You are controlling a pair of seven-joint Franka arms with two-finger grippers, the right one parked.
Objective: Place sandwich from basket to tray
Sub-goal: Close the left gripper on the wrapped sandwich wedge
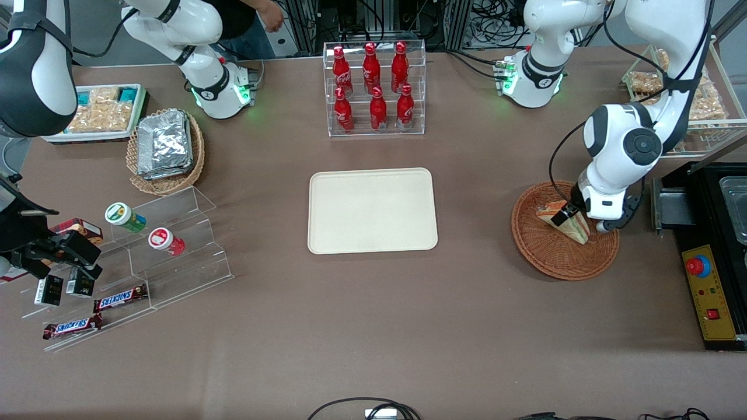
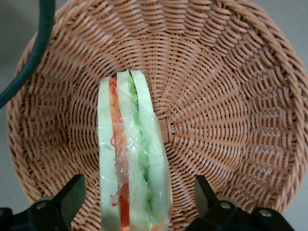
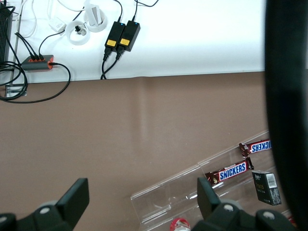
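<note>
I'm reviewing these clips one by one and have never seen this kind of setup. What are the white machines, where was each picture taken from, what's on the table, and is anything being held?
The white machines are robot arms with two-finger grippers. One picture looks down on the brown table from the front; the other two come from cameras on the arms' wrists.

The working arm's gripper is above the round wicker basket, its fingers open over the wrapped sandwich, not yet closed on it. So nothing is held.

The cream tray lies mid-table. Farther from the front camera stands a rack of red bottles. Toward the parked arm's end are a smaller basket of foil packets and clear steps with Snickers bars.
</note>
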